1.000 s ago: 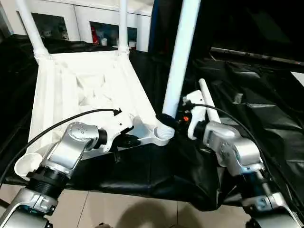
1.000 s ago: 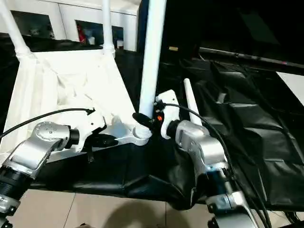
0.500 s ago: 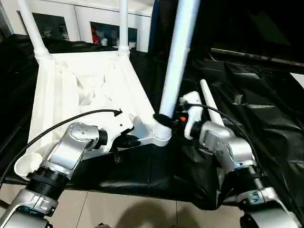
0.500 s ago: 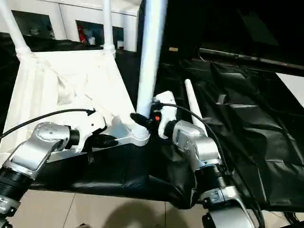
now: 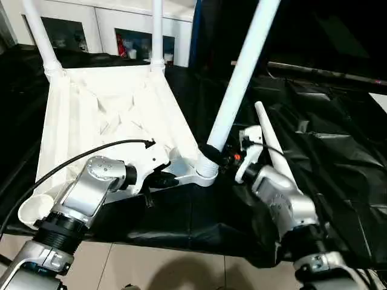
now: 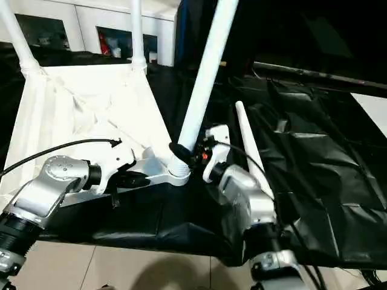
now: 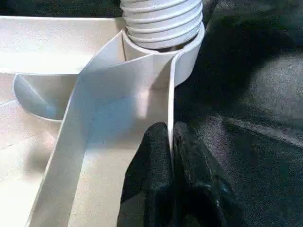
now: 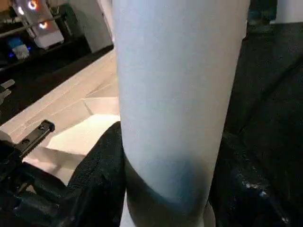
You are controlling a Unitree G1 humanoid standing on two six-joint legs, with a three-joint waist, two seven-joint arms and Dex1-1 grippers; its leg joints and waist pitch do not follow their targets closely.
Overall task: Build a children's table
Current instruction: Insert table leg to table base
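Jaws grip tilted white leg (image 5: 242, 72)

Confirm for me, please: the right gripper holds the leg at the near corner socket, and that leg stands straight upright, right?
Not quite. The right gripper does hold the leg at the near corner socket, but the left eye view shows that leg leaning towards the robot's right, not upright.

Forearms: silver metal, rounded casings | Wrists: white housings, black ribbed collars near the elbows | Cables: thin black lead arcing over each arm | Fingers (image 7: 149, 189): matte black | Markings: small red-orange light on right wrist housing
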